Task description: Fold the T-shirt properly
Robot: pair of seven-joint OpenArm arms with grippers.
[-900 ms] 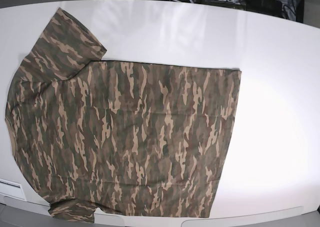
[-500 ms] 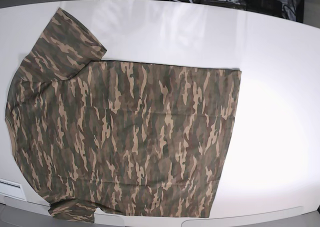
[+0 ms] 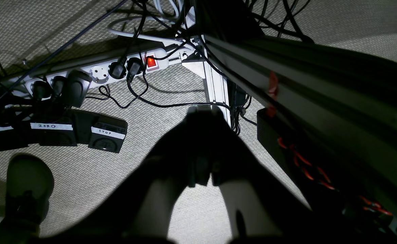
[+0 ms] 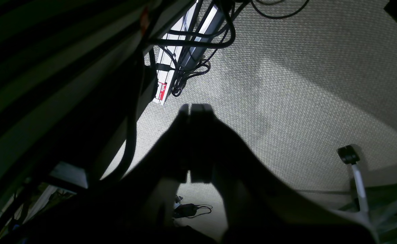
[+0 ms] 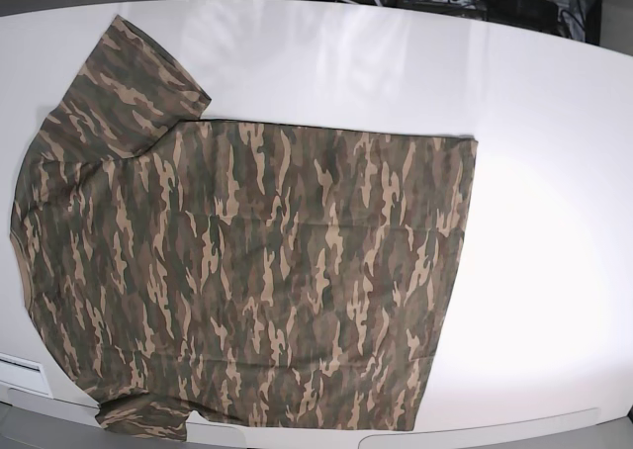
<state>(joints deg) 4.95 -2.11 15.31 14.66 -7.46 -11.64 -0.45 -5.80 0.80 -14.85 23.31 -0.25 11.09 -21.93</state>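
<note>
The camouflage T-shirt point(image 5: 247, 261) lies spread flat on the white table point(image 5: 534, 172) in the base view, collar end at the left, hem at the right, one sleeve pointing to the far left corner. Neither arm shows in the base view. My left gripper point(image 3: 203, 113) hangs below the table over the carpet, its dark fingers pressed together and holding nothing. My right gripper point(image 4: 195, 110) also hangs over the carpet beside the table frame, shut and empty. The shirt is out of both wrist views.
Under the table the left wrist view shows a white power strip point(image 3: 93, 73), tangled cables, black pedals labelled START, ZERO, STOP point(image 3: 54, 134) and a shoe point(image 3: 27, 189). A chair caster point(image 4: 347, 156) stands on the carpet in the right wrist view.
</note>
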